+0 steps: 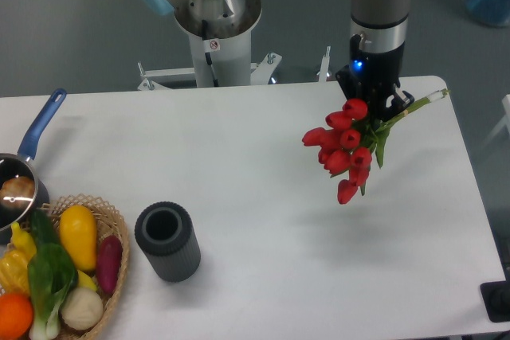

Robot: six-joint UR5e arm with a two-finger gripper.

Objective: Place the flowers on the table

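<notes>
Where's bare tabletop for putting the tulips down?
Free: the white table between the grey ribbed cylinder and the red tulip bunch, plus the right side beneath it. Crowded: left edge, with wicker produce basket and blue-handled pan.

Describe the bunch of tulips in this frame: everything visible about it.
The flowers are a bunch of about eight closed red tulip buds on green stems with a few green leaves. They look artificial, though that is hard to confirm. The bunch hangs tilted, buds pointing down and to the left, stem ends poking out up and to the right past the claw, which is shut on the stems. It is held above the right part of the white table, with a faint shadow below; nothing else touches it.
</notes>
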